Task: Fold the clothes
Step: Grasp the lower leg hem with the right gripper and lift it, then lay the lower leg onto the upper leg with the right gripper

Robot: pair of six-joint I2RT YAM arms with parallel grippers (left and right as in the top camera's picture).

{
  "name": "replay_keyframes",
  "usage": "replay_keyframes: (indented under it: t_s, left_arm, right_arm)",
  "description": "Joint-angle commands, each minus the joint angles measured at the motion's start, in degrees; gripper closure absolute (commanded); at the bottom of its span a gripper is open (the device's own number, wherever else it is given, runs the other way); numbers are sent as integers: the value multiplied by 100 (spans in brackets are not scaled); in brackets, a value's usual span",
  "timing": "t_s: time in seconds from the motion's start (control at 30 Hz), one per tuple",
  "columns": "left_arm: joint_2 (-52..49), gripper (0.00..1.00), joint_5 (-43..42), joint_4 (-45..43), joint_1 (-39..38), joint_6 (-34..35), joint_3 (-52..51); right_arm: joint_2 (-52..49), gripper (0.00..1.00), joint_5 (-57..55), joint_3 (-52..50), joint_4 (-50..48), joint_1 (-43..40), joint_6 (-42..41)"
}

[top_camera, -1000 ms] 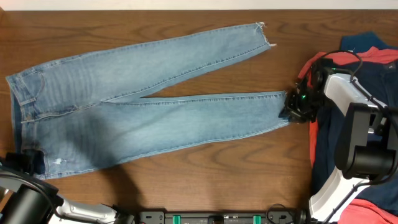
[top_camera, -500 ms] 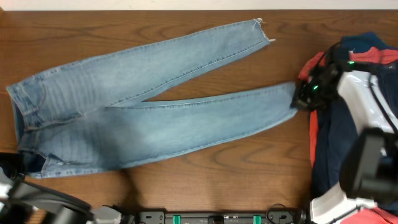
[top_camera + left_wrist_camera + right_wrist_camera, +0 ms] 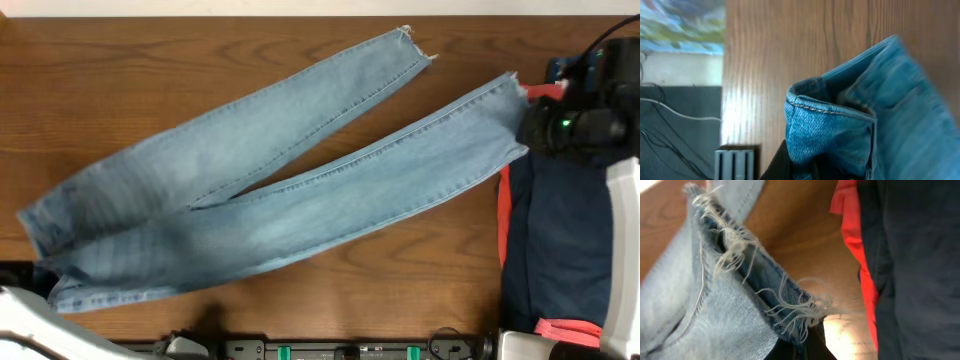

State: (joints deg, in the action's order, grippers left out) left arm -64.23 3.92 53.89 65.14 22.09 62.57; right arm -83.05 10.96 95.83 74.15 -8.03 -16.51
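Note:
The light blue jeans [image 3: 260, 190] hang slanted over the table, waist at the front left and legs running to the back right. My right gripper [image 3: 530, 125] is shut on the frayed hem [image 3: 790, 310] of the nearer leg, and its jaws [image 3: 810, 342] show at the bottom of the right wrist view. The other leg's hem [image 3: 410, 42] lies free at the back. My left gripper [image 3: 30, 275] is shut on the waist edge, which bunches over the jaws [image 3: 825, 167] in the left wrist view as folded denim [image 3: 840, 125].
A pile of garments lies at the right edge: a navy one [image 3: 560, 230] over a coral-red one [image 3: 505, 215]. The right wrist view shows them close to the held hem, the red one [image 3: 855, 240] and the navy one [image 3: 920, 270]. A black rail [image 3: 350, 350] runs along the front edge.
The right gripper has carried the nearer leg's hem toward the back right. The waist has been lifted toward the front left, so the jeans now hang more slanted.

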Motion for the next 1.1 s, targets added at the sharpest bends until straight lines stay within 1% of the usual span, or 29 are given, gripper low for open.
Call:
replay_keyframes:
  t_s: [0.0,0.1,0.23,0.37,0.5,0.6,0.73,0.8,0.9,1.07]
  left_arm:
    - [457,94,501,20,28,101,256]
    - [612,94,551,144,-4,98,260]
    - [442,94,625,188,-225,94,254]
    - [50,94,802,199,-348,94,251]
    - [-487,94,879,136,-352,101,238]
    - [-1005,94,866,-44,-354,103,238]
    - [-1700,94,404,-472,-400,116,238]
    - [-1963,94,337,-612,-448,116,238]
    - [-2247,93,339,-833,-472,94,238]
    - [-2426,93,282,-1335,-474,94,238]
  right_arm:
    - [105,99,-367,557,111,-96,-179]
    - [101,99,-348,767,98,-94,-330]
    - [-37,99,-345,767,-92,-90,-518]
    - [-420,99,-146,767,-372,-26,-608]
    - [-901,99,149,767,-1003,162,-623]
    - [-1276,99,221,767,-1473,302,-859]
    - [-1777,99,350,767,-1976,470,-1082]
    - [-2052,99,350,767,-2304,595,-1189]
    - [-2435,99,348,767,-2859,802,-1228]
    - [-3056,99,369,767,-3696,929,-1738]
